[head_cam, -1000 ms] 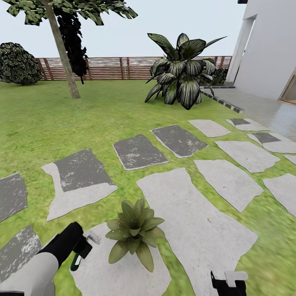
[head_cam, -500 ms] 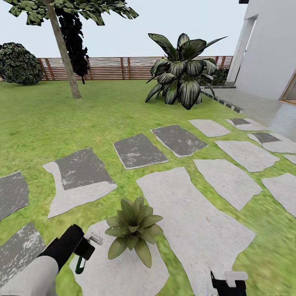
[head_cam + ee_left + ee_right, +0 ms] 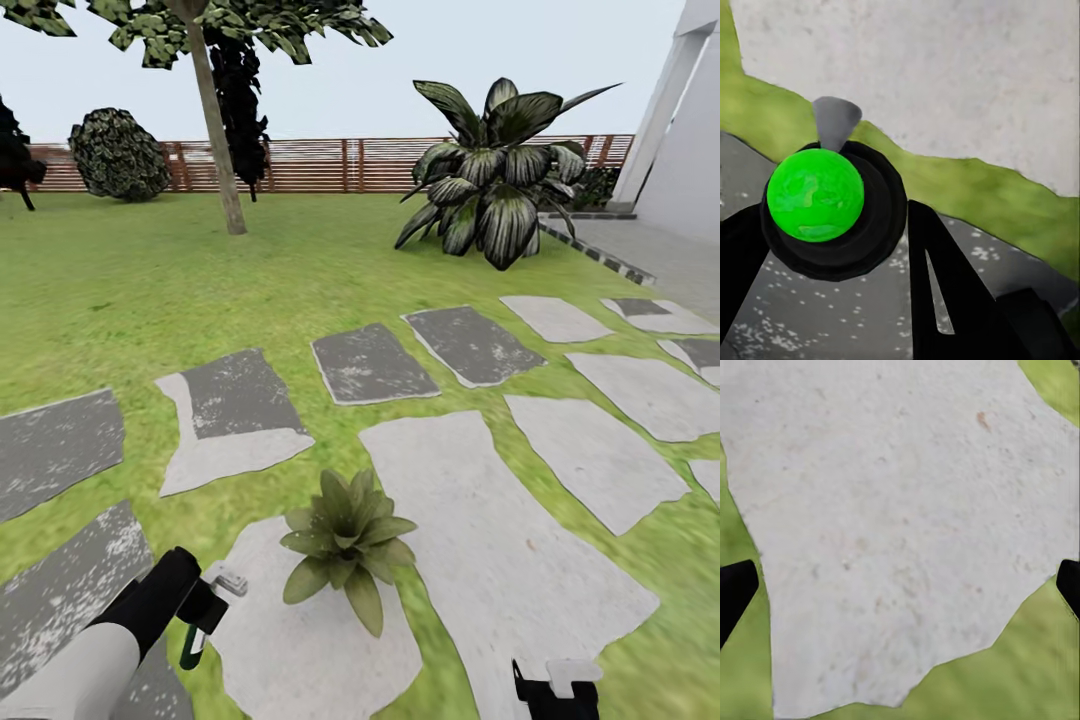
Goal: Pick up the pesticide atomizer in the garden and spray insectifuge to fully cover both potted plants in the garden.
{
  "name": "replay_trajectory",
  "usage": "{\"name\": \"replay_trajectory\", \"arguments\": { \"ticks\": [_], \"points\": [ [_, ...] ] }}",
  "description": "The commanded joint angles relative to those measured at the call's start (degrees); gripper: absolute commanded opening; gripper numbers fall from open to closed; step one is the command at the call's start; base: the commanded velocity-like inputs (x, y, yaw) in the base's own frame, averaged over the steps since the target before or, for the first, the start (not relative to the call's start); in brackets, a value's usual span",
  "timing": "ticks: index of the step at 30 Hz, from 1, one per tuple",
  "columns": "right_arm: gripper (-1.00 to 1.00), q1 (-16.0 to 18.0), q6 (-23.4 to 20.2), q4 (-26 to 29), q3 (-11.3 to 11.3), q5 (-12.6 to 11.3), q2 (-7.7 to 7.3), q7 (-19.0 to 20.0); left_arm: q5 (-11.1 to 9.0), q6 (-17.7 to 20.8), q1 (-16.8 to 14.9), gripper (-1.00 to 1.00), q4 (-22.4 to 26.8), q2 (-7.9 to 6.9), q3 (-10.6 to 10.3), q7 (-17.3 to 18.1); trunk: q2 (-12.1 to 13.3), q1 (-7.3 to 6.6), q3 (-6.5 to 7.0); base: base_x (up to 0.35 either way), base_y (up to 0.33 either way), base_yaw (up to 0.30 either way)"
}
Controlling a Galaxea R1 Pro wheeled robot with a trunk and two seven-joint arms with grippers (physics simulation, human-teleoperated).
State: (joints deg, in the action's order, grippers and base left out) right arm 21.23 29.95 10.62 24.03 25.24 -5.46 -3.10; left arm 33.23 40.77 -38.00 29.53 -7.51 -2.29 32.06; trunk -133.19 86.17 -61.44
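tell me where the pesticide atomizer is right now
In the head view the pesticide atomizer is at the lower left, held in the left pincer, its pale spray head toward the potted plant on the stepping stone.

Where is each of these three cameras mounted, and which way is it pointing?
Head view: high on the robot, looking forward and down over lawn, potted plant, fence; left arm and right claw at the bottom.
Left wrist view: on the left arm, looking down at the spray bottle in the left claw.
Right wrist view: looking down at a pale stepping stone.
Shared: the bottle, in head and left wrist views.
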Motion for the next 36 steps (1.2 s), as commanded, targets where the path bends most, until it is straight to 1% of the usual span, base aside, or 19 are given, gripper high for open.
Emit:
{"name": "replay_trajectory", "arguments": {
  "ticks": [1, 5, 10, 12, 14, 15, 17, 19, 20, 22, 28, 33, 36],
  "points": [
    [1.0, 0.04, 0.19, -0.08, 0.23, 0.6, -0.01, -0.32, 0.49, 0.1, -0.03, -1.0, 0.09, 0.0, -0.25, -0.12, -0.02, 0.01, -0.05, 0.228, -0.154, 0.277],
    [1.0, 0.02, 0.19, -0.08, 0.23, 0.6, 0.0, -0.32, 0.16, 0.1, 0.0, -1.0, -0.01, 0.22, -0.26, -2.95, -0.02, 0.01, -0.05, 0.165, -0.109, 0.22],
    [1.0, 0.02, 0.19, -0.08, 0.23, 0.6, -0.06, -0.3, 0.16, 0.11, 0.03, -1.0, -1.47, 0.33, -0.36, -3.72, -0.02, 0.01, -0.05, 0.018, -0.011, 0.028],
    [1.0, 0.01, 0.19, -0.08, 0.23, 0.6, -0.06, -0.32, 0.43, 0.07, 0.03, -1.0, -2.26, 0.88, -0.56, -3.81, -0.02, 0.01, -0.06, 0.001, -0.001, 0.002],
    [1.0, 0.04, 0.19, -0.08, 0.23, 0.6, -0.01, -0.32, 0.81, 0.0, 0.29, -1.0, -2.51, 2.15, -0.75, -3.84, -0.02, 0.01, -0.11, 0.0, 0.0, 0.065],
    [1.0, 0.01, 0.19, -0.08, 0.23, 0.6, 0.0, -0.32, 0.88, 0.01, 0.37, -1.0, -2.54, 2.44, -0.77, -3.85, -0.02, 0.01, -0.15, 0.0, -0.041, 0.175],
    [1.0, 0.03, 0.19, -0.08, 0.23, 0.6, 0.0, -0.32, 0.94, 0.01, 0.41, -1.0, -2.5, 2.49, -0.78, -3.96, -0.02, 0.01, -0.23, 0.0, -0.164, 0.167],
    [1.0, 0.0, 0.19, -0.08, 0.23, 0.62, -0.06, -0.32, 0.94, 0.01, 0.46, -1.0, -2.47, 2.55, -0.8, -5.32, -0.02, 0.01, -0.24, 0.0, -0.262, 0.021],
    [1.0, 0.03, 0.19, -0.08, 0.23, 0.67, -0.08, -0.32, 0.85, 0.07, 0.46, -1.0, -2.46, 2.58, -0.79, -6.7, -0.02, 0.01, -0.24, 0.0, -0.271, 0.006],
    [1.0, 0.04, 0.19, -0.08, 0.23, 0.68, -0.08, -0.32, 0.69, 0.09, 0.47, -1.0, -2.46, 2.59, -0.74, -7.32, -0.02, 0.01, -0.24, 0.0, -0.272, 0.003],
    [1.0, 0.02, 0.19, -0.08, 0.23, 0.62, -0.08, -0.39, 0.31, 0.1, 0.45, -1.0, -2.46, 2.55, -0.7, -7.58, -0.02, 0.01, -0.24, -0.015, -0.271, 0.0],
    [1.0, 0.0, 0.19, -0.08, 0.23, 0.6, -0.08, -0.33, 0.34, 0.17, 0.44, -1.0, -2.32, 2.53, -0.54, -7.62, -0.02, 0.01, -0.24, -0.214, -0.208, 0.001],
    [1.0, 0.03, 0.19, -0.08, 0.23, 0.6, -0.03, -0.32, 0.3, 0.26, 0.43, -1.0, -2.29, 2.58, -0.45, -7.64, -0.02, 0.01, -0.24, -0.234, -0.178, 0.134]
  ]
}}
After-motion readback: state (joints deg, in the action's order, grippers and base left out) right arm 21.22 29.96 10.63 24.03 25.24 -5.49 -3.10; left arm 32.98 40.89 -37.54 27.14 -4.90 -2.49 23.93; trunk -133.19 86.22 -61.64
